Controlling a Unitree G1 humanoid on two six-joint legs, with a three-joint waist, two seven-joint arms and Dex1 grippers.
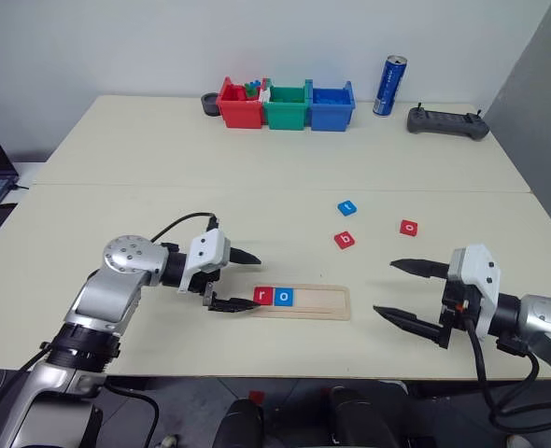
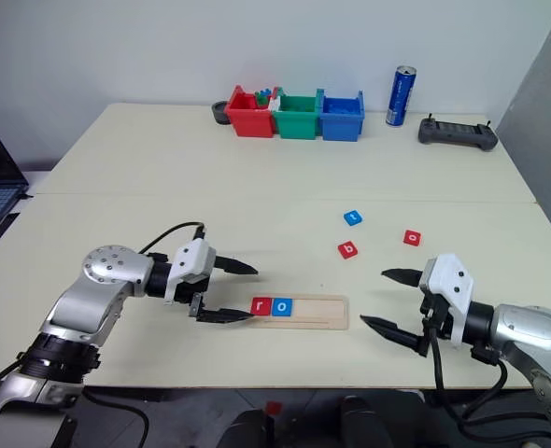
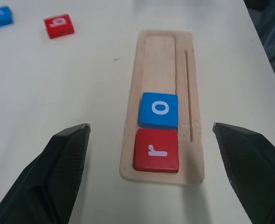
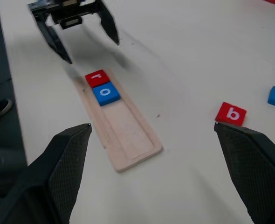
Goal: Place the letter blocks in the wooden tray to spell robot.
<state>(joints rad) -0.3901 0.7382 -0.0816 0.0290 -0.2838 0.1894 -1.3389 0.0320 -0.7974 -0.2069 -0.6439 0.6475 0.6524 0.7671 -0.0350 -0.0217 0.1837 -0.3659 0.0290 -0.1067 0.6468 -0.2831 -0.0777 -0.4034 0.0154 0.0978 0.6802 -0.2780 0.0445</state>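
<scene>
Left gripper (image 1: 241, 278): jaws spread, empty, poised just off the left end of the wooden tray (image 1: 324, 303). Tray near the front table edge, holding red "r" block (image 1: 262, 297) at its left end with blue "o" block (image 1: 283, 297) touching on the right; remainder of groove bare. Beyond the tray, loose on the table: red "b" block (image 1: 345, 240), blue "t" block (image 1: 348, 207), red "o" block (image 1: 408, 227). Right gripper (image 1: 408, 294): jaws spread wide, empty, right of the tray.

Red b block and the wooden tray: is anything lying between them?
No. In the left eye view, bare tabletop separates the red b block from the wooden tray; the right wrist view shows the same.
</scene>
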